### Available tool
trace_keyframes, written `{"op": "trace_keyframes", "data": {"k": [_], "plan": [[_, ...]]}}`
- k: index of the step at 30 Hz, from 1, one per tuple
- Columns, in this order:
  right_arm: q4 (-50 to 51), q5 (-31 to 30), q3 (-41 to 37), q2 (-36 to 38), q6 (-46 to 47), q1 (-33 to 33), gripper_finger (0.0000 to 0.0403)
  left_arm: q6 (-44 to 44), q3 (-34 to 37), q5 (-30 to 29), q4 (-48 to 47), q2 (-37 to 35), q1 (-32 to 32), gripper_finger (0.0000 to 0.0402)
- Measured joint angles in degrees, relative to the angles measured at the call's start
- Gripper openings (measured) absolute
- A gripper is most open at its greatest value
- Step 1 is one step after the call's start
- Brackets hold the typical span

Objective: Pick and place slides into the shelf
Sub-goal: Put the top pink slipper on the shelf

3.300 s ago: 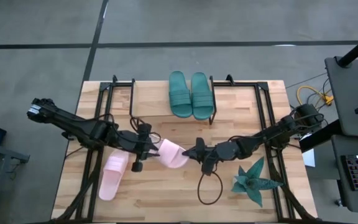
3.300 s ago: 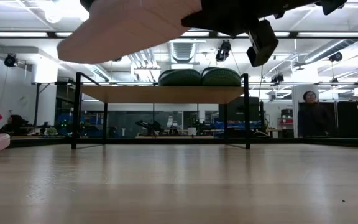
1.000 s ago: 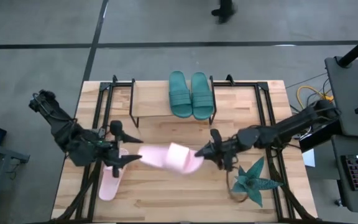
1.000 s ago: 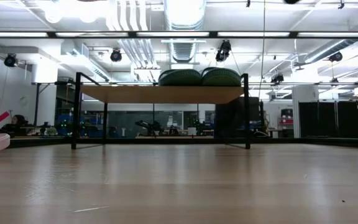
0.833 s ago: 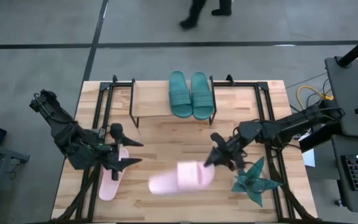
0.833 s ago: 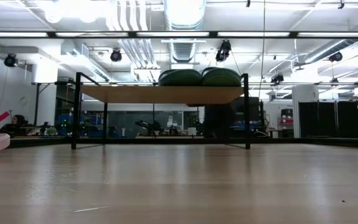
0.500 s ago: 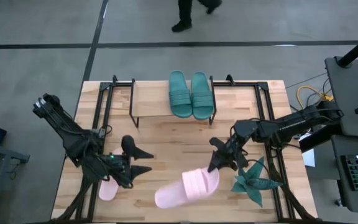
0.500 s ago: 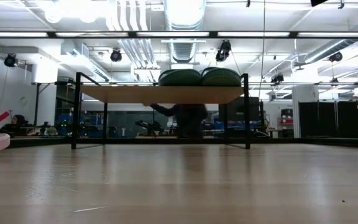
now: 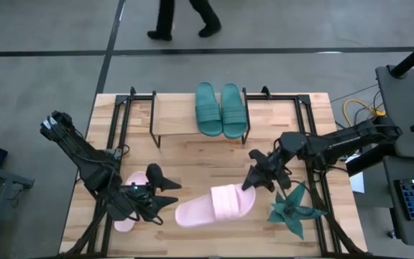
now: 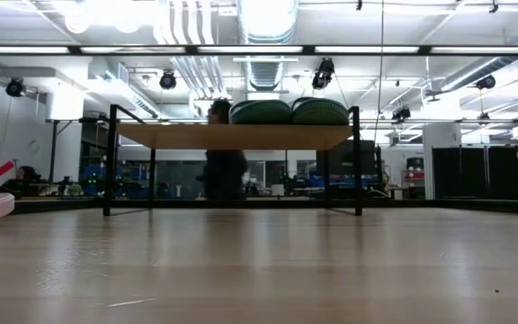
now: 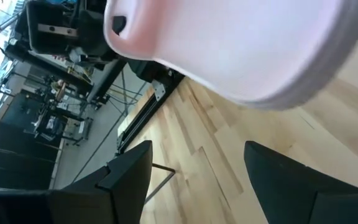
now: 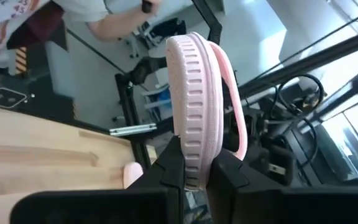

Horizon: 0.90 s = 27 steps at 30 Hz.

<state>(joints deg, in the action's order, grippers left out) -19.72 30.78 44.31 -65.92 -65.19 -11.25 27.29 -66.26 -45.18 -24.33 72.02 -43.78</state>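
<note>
Since a second ago the pink slide held in the air has swung from the middle of the worktop toward its near edge, the left arm has drawn back toward the near left, and a person has walked leftward across the floor beyond the worktop.

On the left, the left tool (image 9: 165, 194) hangs over the near-left part of the worktop (image 9: 192, 155), its fingers apart and holding nothing. Just beneath and left of it lies one pink slide (image 9: 126, 218) flat on the wood, partly hidden by the arm. In the left wrist view the other slide's pale sole fills the upper part beyond the open fingers (image 11: 129, 171).

Toward the middle, the second pink slide (image 9: 215, 205) lies crosswise above the near half of the worktop, its right end clamped in the right tool (image 9: 253, 183), whose fingers are pressed together on the sole's edge, as the right wrist view shows.

At the far edge, the shelf (image 9: 175, 119) carries the dark green slides (image 9: 219, 108) side by side on its right part.

On the near right stands a spiky teal plant (image 9: 292, 208).
</note>
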Motion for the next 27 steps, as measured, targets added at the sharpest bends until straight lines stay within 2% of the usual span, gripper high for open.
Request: {"op": "trace_keyframes", "data": {"k": [3,15,23,27], "plan": [[0.6,-3.1,0.0,1.0,0.0,-0.1,0.0028,-1.0,0.0,-0.1,0.1,-0.1,-0.4,0.0239],[1.5,-7.5,0.0,1.7,0.2,0.9,0.0028,-1.3,0.0,0.2,3.5,0.2,-1.0,0.0239],[1.1,-8.2,-0.1,1.7,-0.2,1.5,0.0028,1.6,0.0,0.5,4.0,2.3,-1.0,0.0239],[0.8,-8.5,-0.1,1.7,-0.1,1.6,0.0028,2.1,0.0,-1.1,4.2,3.3,-1.0,0.0239]]}}
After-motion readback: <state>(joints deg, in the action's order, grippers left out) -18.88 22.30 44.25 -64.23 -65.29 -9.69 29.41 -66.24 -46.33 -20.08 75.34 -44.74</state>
